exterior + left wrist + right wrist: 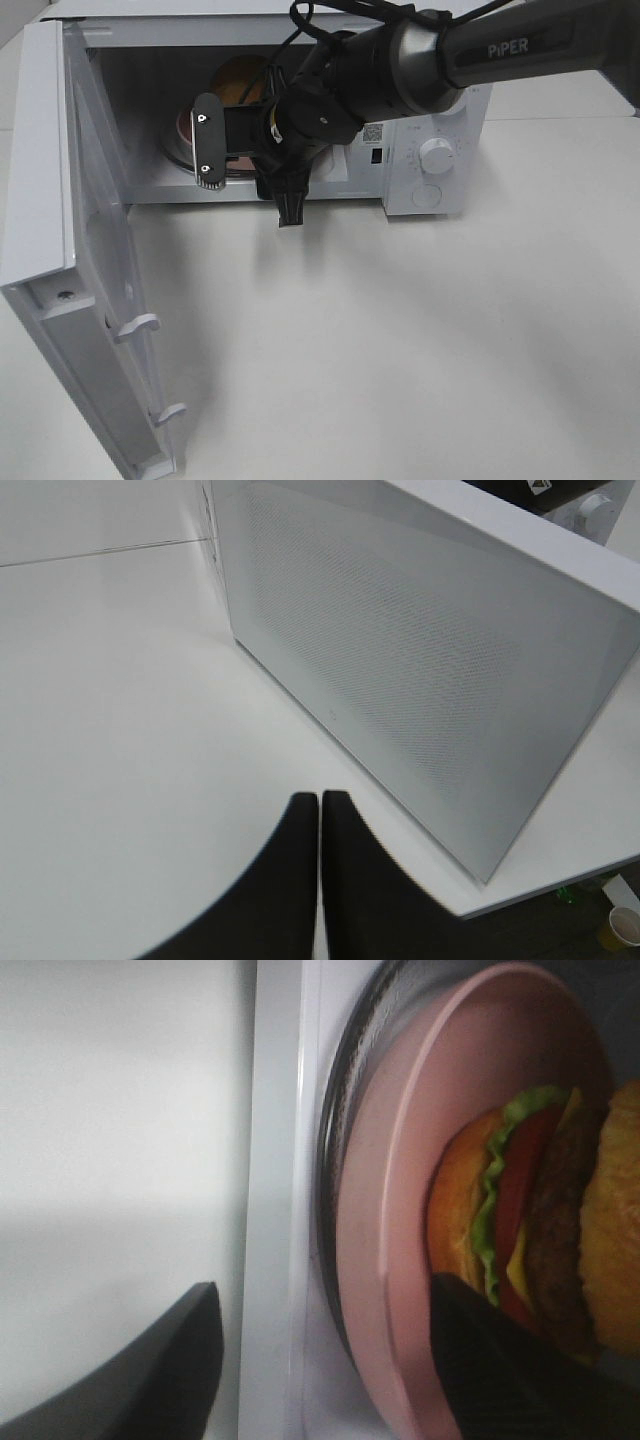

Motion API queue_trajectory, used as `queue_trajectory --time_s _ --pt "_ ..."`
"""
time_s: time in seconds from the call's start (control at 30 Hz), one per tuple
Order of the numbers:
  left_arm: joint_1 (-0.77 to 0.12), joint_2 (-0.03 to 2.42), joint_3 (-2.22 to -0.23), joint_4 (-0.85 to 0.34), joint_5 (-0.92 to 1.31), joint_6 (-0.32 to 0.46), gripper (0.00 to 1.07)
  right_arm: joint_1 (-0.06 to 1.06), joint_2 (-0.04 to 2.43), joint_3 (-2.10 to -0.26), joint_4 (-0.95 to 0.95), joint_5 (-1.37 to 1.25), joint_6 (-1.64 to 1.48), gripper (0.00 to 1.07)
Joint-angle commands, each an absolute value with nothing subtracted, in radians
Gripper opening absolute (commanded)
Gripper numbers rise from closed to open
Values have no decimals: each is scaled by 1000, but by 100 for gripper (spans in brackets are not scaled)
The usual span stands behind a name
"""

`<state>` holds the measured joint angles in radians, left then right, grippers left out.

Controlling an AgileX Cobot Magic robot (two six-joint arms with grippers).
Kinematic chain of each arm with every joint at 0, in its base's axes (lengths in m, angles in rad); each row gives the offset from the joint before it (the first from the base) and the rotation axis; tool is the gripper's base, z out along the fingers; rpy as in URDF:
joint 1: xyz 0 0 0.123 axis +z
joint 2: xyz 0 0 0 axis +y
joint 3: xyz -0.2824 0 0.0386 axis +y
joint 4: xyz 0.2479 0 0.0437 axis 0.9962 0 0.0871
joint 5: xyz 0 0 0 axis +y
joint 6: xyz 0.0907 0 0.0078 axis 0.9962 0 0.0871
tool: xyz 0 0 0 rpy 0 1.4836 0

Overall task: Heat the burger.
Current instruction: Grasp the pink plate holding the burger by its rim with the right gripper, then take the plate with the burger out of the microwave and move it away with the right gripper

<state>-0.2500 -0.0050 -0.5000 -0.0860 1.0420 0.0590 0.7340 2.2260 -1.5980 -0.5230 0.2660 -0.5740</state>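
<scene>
The burger [240, 80] [520, 1210] sits on a round pink plate [185, 130] [390, 1210] on the glass turntable [335, 1110] inside the open white microwave [430, 190]. My right gripper [248, 172] [325, 1295] reaches into the oven opening and stands open. One finger is over the plate just in front of the burger, the other outside the plate's rim above the oven sill. My left gripper [320, 880] is shut with nothing in it, high over the white table beside the outer face of the microwave door [420, 660].
The microwave door [60, 200] is swung wide open to the left, reaching to the table's front edge. The control panel with a round knob [436, 155] is on the oven's right side. The right arm crosses in front of the panel.
</scene>
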Motion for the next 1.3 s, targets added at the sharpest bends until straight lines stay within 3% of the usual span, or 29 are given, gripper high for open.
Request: queue_trajectory --time_s 0.03,0.33,0.6,0.77,0.8,0.93,1.3 --pt "-247 -22 -498 -91 1032 56 0 712 2231 -1607 -534 262 -551 56" --pt "-247 -22 -498 -91 1032 56 0 707 2263 -1607 -532 215 -538 56" --pt "-247 -22 -498 -91 1032 56 0 707 2283 -1607 -531 215 -530 49" --pt "-247 -22 -498 -91 1032 56 0 707 2283 -1607 -531 220 -530 38" --pt "-247 -22 -498 -91 1032 56 0 707 2283 -1607 -531 222 -529 30" --pt "-247 -22 -498 -91 1032 56 0 709 2281 -1607 -531 229 -521 19" --pt "-247 -22 -498 -91 1032 56 0 709 2279 -1607 -531 278 -523 0"
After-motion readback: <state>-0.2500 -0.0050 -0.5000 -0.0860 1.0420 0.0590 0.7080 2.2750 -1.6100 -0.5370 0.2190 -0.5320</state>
